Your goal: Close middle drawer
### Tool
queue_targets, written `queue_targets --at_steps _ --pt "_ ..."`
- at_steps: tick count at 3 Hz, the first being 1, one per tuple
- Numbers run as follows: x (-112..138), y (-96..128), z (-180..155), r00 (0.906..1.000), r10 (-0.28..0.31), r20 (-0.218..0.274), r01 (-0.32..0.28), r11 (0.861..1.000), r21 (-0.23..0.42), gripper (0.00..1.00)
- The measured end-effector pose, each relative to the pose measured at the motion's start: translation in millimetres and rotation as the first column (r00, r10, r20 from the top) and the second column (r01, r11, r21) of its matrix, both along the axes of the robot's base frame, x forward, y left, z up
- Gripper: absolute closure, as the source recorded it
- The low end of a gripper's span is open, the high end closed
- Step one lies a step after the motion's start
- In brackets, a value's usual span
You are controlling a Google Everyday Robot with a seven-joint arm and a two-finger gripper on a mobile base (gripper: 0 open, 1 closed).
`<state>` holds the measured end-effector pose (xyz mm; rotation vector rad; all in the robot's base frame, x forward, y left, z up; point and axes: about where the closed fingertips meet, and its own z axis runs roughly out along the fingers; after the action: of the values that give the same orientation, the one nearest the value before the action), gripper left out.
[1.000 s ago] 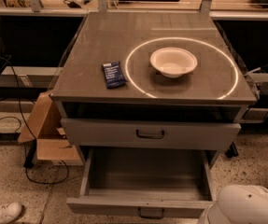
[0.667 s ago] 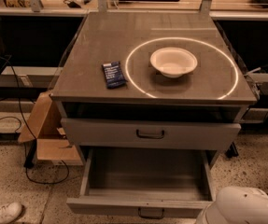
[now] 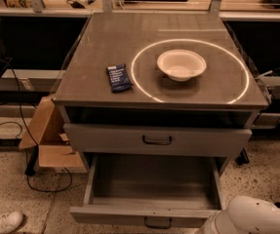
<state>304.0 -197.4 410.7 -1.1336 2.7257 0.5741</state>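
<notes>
Big grey tabletop [image 3: 110, 38] on a cabinet, right in the middle. Under it, the top drawer [image 3: 105, 139] with a tall front, poking out just a bit. Below that, the middle drawer [image 3: 149, 184], pulled way out toward the camera, low front at the near edge, long tray showing inside. White round arm [image 3: 256, 217] at the bottom right, near the corner of the open drawer but not touching it. Gripper out of sight, so no telling whether open or closed. Brown box [image 3: 44, 130] on the floor, left of the cabinet. White bowl [image 3: 181, 65] on the tabletop, inside a bright ring [image 3: 131, 76]. Blue packet [image 3: 118, 77] just left of the ring. White shoe [image 3: 3, 222] at the bottom left. Small dark handle [image 3: 157, 224] at the centre of the middle drawer's front.
</notes>
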Motion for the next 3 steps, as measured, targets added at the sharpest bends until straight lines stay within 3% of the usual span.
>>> queue_targets --at_steps 3 --pt "0.1 0.4 -1.2 1.0000 -0.001 -0.001 0.001 1.000 0.002 0.27"
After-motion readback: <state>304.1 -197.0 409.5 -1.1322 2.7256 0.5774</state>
